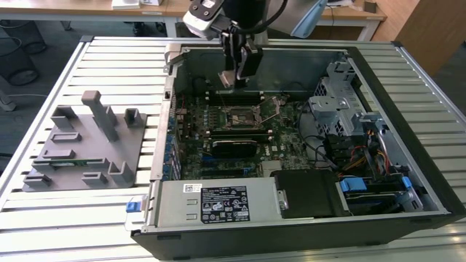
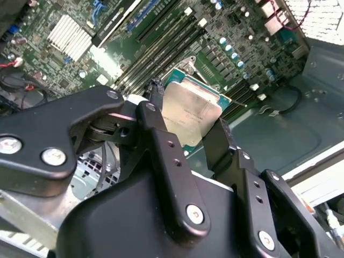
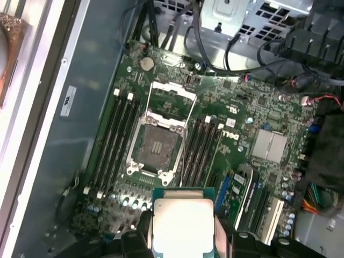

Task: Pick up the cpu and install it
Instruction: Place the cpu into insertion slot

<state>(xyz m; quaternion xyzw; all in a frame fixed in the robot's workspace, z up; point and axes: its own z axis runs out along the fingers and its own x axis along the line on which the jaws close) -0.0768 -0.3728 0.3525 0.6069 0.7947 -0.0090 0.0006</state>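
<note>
Exterior view: gripper [image 1: 237,82] over open computer case [image 1: 407,125] on slatted desk [image 1: 109,65], clamped on cpu [image 1: 227,79].
Second wrist view: cpu [image 2: 191,115] pinched between fingers [image 2: 161,140] (silver top showing).
First wrist view: cpu [image 3: 181,223] held clear of open socket [image 3: 158,145].

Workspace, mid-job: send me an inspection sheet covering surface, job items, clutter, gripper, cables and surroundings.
Surface: slatted metal table carrying an open computer case.
Job's things: cpu held above the motherboard, not yet seated; socket empty, its retaining frame flipped open.
Clutter: grey fixture tray on the table, at the exterior view's left of the case.
Gripper: gripper shut on the cpu, inside the case opening.
Cables: wire bundle, orange, yellow and black, inside the case at the exterior view's right, apart from the socket.
Surroundings: wooden desks behind the table.
</note>
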